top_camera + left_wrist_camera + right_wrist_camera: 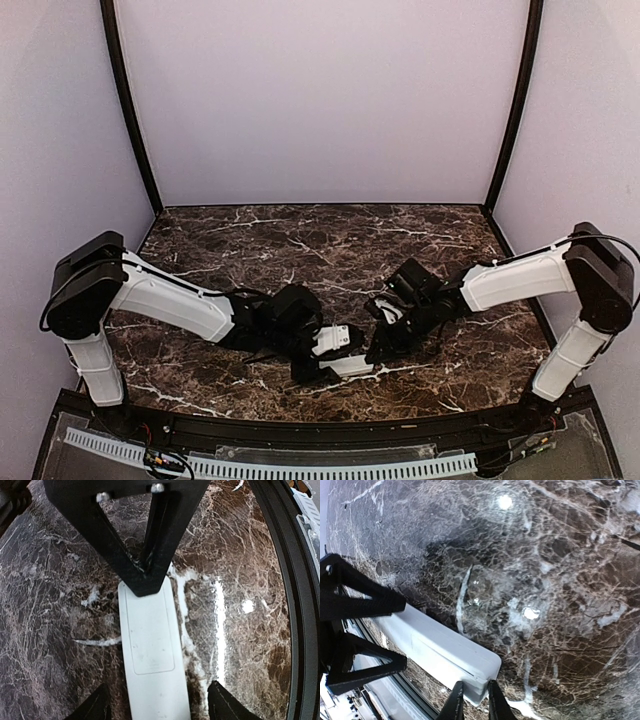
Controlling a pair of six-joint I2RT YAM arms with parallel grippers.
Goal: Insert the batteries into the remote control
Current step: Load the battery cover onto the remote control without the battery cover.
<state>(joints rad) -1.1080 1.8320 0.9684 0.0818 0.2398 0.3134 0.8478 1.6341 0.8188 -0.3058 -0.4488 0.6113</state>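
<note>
The remote control [150, 645] is a slim white bar lying back-up on the marble table, with a closed cover outlined on its back. It also shows in the right wrist view [440, 652] and the top view [349, 366]. My left gripper [157, 702] is open, with one finger on each side of the remote's near end and neither touching it. My right gripper [474, 700] is shut on the remote's other end, pinching its edge. In the top view the left gripper [318, 366] and right gripper [378, 352] meet over the remote. The blue and orange batteries are out of view.
The dark marble table [300, 250] stretches behind the grippers. Its black front rim [295, 605] runs close beside the remote. Pale walls enclose the back and sides.
</note>
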